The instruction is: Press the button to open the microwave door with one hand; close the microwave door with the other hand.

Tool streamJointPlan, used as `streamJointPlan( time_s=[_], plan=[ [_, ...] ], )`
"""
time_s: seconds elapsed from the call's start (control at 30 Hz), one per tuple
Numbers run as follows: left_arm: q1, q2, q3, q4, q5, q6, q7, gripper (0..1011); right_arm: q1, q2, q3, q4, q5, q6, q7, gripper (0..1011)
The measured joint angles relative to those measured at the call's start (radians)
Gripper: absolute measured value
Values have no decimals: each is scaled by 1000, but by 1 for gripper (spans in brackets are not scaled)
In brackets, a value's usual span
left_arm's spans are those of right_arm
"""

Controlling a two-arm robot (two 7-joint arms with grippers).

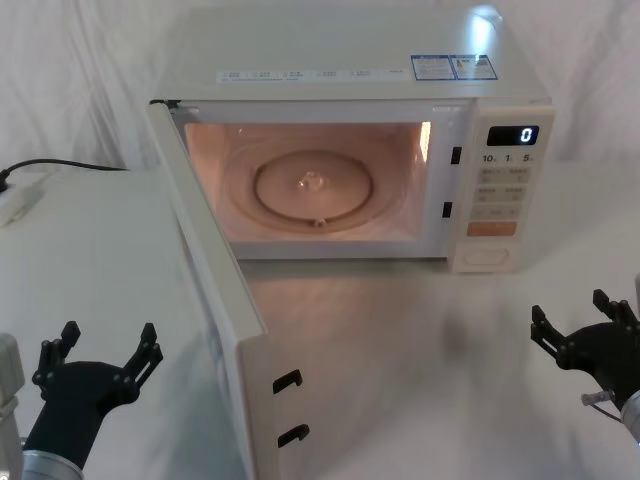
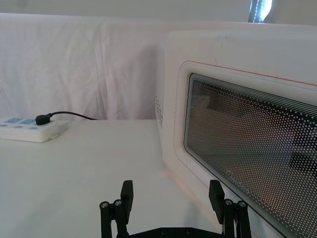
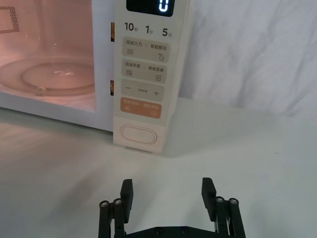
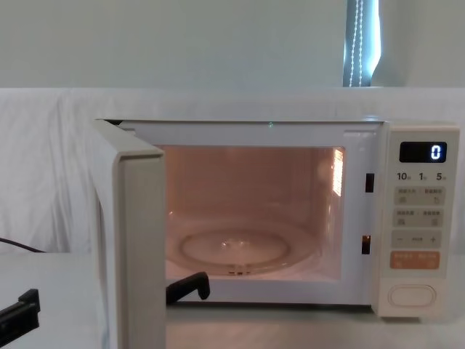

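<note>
Here, both grippers' fingers are spread wide and empty: left gripper (image 1: 97, 362) near the tabletop's front left corner beside the microwave door (image 1: 215, 300), right gripper (image 1: 585, 335) at its right edge, well before the button (image 3: 139, 134). With the door swung open, closing likely follows, by a leftward-side push. The left wrist view adds the door's outer window.

I've got a white-draped table (image 1: 420, 340) here, microwave (image 1: 350, 70) sitting on it, power strip (image 1: 18, 203) off left.
</note>
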Motion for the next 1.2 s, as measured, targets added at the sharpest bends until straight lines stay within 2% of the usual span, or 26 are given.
streamJointPlan(
  time_s=[0.13, 0.67, 0.87, 1.03, 1.2],
  plan=[
    [0, 0, 0, 0, 0, 0, 0, 1001, 0, 1, -1, 0, 0, 0, 0, 1000],
    [0, -1, 0, 0, 1, 0, 0, 1001, 2, 2, -4, -1, 1, -1, 3, 1002],
    [0, -2, 0, -1, 30, -1, -19, 1001, 2, 3, -4, -1, 2, -2, 4, 1002],
    [7, 2, -10, -29, 52, 6, -43, 1001, 2, 3, -5, -1, 2, -2, 4, 1002],
    [22, 9, -30, -69, 43, 24, -76, 999, 2, 3, -5, -1, 2, -2, 4, 1002]
  ],
)
